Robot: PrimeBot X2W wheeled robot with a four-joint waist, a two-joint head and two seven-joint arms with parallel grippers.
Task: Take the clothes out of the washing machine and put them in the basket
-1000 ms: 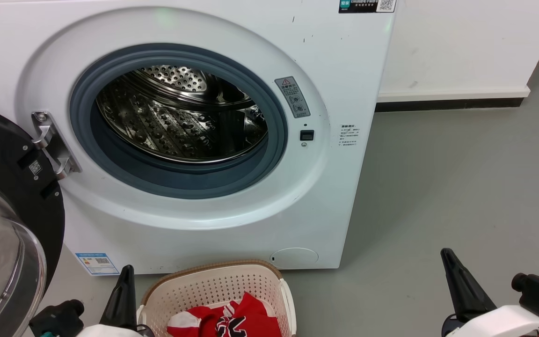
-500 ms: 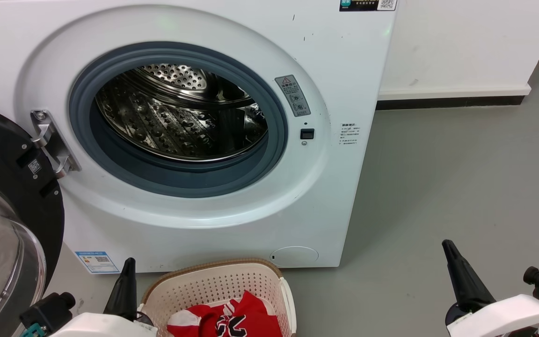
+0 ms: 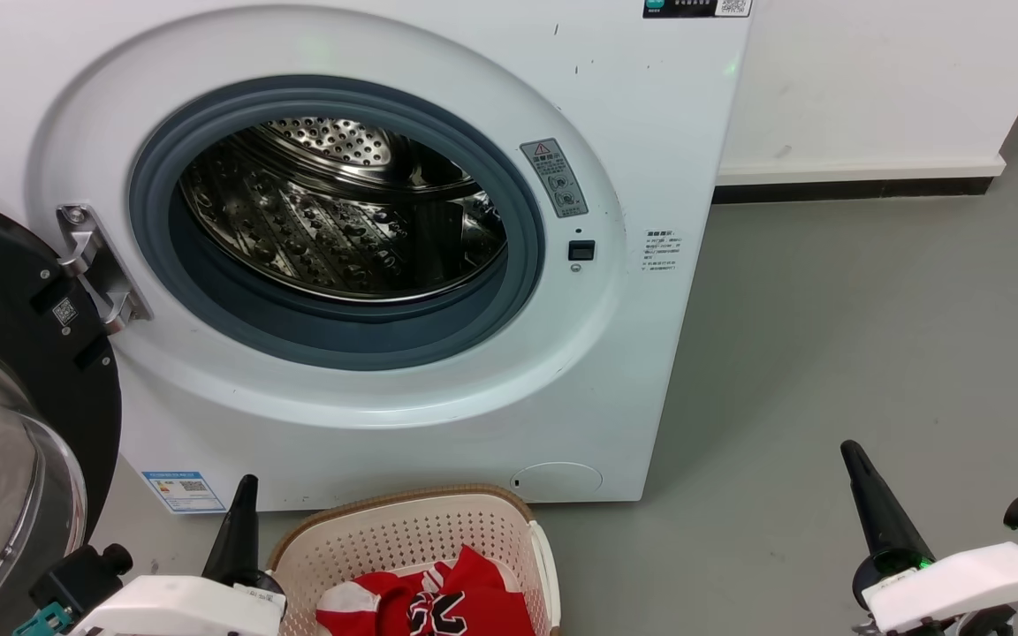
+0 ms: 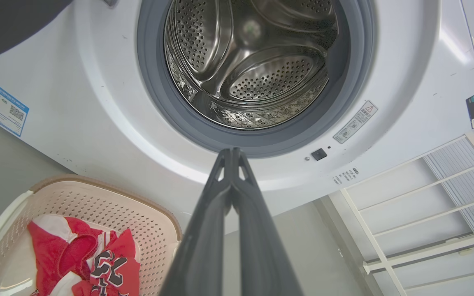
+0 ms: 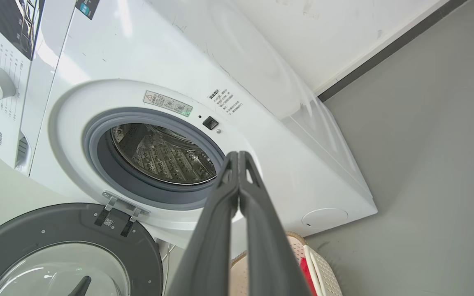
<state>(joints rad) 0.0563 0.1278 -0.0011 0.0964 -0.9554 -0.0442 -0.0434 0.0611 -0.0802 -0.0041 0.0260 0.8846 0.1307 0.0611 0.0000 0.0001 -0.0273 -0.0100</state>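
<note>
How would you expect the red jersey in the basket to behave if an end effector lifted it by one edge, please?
Probably floppy: the red jersey lies crumpled in folds, so it would likely drape. Being thin-looking fabric, it seems light. It could snag on the perforated basket.

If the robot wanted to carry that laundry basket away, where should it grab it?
Probably the white side handle on the right end of the basket, approached from the robot's right with the right hand. The handle stands off the perforated wall as a thin strip that it could close around. The washing machine stands close behind the far rim, and the clothes lie inside.
</note>
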